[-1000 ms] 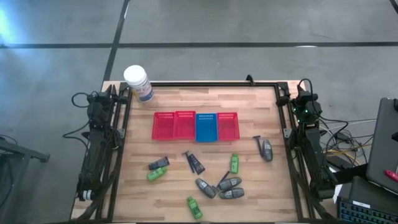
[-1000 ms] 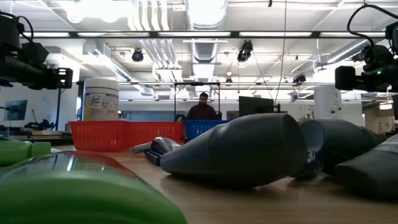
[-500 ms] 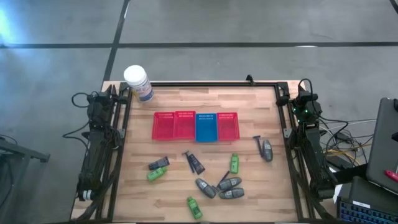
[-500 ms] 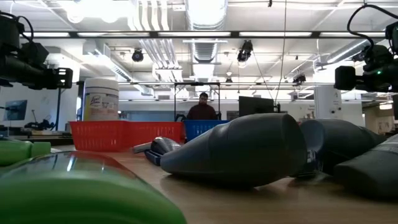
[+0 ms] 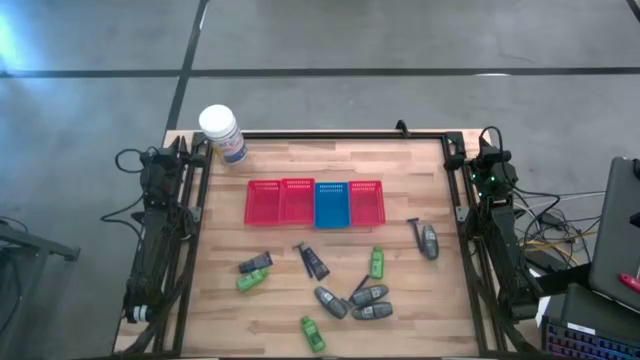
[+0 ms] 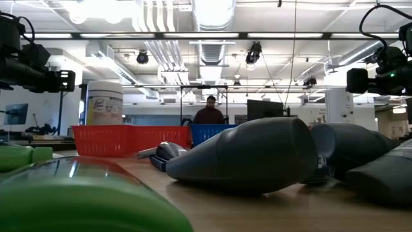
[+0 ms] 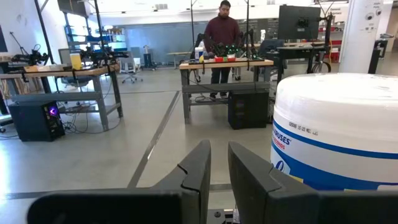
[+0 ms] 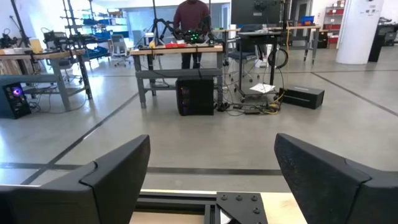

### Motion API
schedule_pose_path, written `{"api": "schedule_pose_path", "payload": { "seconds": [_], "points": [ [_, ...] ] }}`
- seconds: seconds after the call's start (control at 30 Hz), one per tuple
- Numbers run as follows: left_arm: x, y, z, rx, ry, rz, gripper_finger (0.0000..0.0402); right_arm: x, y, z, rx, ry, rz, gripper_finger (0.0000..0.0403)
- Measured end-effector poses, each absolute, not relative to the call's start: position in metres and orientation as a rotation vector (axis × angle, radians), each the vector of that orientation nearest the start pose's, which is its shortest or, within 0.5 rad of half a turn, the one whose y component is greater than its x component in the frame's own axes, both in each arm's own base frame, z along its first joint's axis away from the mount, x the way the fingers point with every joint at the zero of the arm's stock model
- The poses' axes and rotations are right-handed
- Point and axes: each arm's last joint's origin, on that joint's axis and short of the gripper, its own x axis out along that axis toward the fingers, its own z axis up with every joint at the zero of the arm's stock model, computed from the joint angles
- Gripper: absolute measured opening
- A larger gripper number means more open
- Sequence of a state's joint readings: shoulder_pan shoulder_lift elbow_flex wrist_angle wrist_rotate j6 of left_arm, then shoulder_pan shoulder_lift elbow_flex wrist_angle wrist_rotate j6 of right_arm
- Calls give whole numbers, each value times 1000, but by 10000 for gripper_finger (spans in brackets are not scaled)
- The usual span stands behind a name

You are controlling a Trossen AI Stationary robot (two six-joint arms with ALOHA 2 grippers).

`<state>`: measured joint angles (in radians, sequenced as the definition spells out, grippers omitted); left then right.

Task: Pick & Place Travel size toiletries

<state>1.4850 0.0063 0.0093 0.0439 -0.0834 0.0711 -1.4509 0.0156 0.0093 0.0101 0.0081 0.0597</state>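
Note:
The toiletries lie loose on the near half of the table. In the high view I see green bottles (image 5: 251, 281) (image 5: 377, 262) (image 5: 313, 334), grey rounded tubes (image 5: 369, 295) (image 5: 330, 301) (image 5: 429, 241), dark oblong tubes (image 5: 256, 263) (image 5: 316, 264) and thin razors (image 5: 414, 228) (image 5: 299, 250). My left gripper (image 7: 219, 167) sits folded back at the far left corner, fingers almost together, touching nothing. My right gripper (image 8: 211, 171) rests at the far right corner with its fingers wide apart. In the low view a grey tube (image 6: 251, 154) and a green bottle (image 6: 77, 200) fill the foreground.
A row of slotted baskets, red, red, blue (image 5: 331, 204) and red (image 5: 367, 202), stands across the table's middle. A big white-lidded jar (image 5: 221, 132) stands at the far left corner, close beside my left gripper (image 7: 336, 137). A person (image 7: 222, 34) stands at a bench beyond the table.

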Motion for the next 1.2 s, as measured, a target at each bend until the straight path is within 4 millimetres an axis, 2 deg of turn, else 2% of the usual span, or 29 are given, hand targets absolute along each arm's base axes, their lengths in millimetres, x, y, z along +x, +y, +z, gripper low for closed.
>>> {"api": "schedule_pose_path", "payload": {
  "seconds": [1.2],
  "points": [
    [6,97,170,89,16,1569,60,11,-97,166,46,-47,-1459,229]
  ]
}}
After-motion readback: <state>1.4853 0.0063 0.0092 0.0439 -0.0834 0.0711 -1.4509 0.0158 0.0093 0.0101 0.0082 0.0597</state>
